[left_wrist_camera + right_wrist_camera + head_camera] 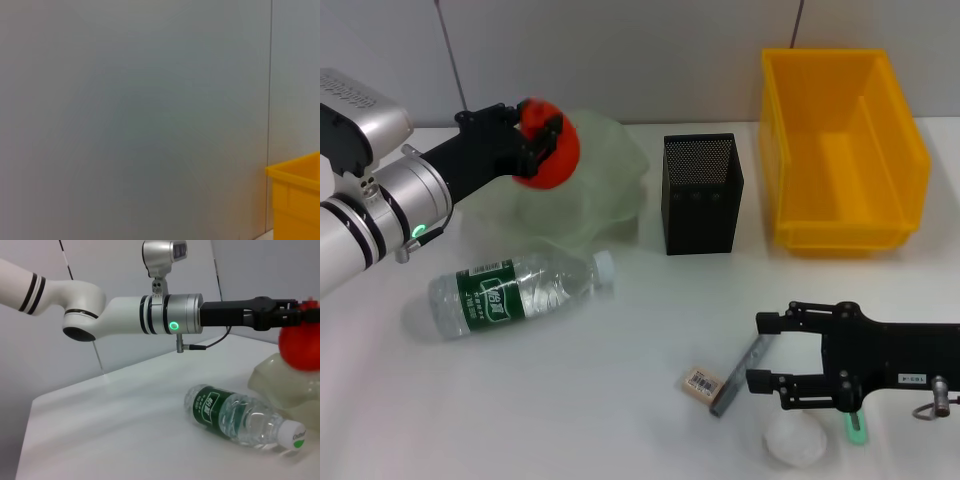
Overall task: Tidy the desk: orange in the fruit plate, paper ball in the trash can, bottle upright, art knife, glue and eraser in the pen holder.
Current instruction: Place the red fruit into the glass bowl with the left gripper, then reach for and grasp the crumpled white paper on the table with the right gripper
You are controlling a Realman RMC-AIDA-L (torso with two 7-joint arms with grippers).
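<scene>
Head view first: left gripper (532,141) is at the far left of the desk (570,390), its black fingers pinching the orange (552,152), which hangs over the fruit plate (605,175). Bottle (515,293) lies on its side near the plate, with its white cap pointing right. Pen holder (701,193) stands upright in the middle, and the trash can (842,150) is to its right, at the far right. Right gripper (760,350) waits at the near right with its fingers spread apart, holding nothing. Just beside it the art knife (739,377) lies tilted, and the eraser (701,384) is to its left, very near it. Paper ball (796,438) rests nearest the camera, and the glue (854,425) shows only partly under the gripper.

Left wrist view shows a grey wall (135,120) and one corner of the trash can (295,197).

Right wrist view shows the left gripper (295,315) closed on the orange (299,346) above the fruit plate (280,380), while the bottle (240,419) lies on the desk (110,430) in front.
</scene>
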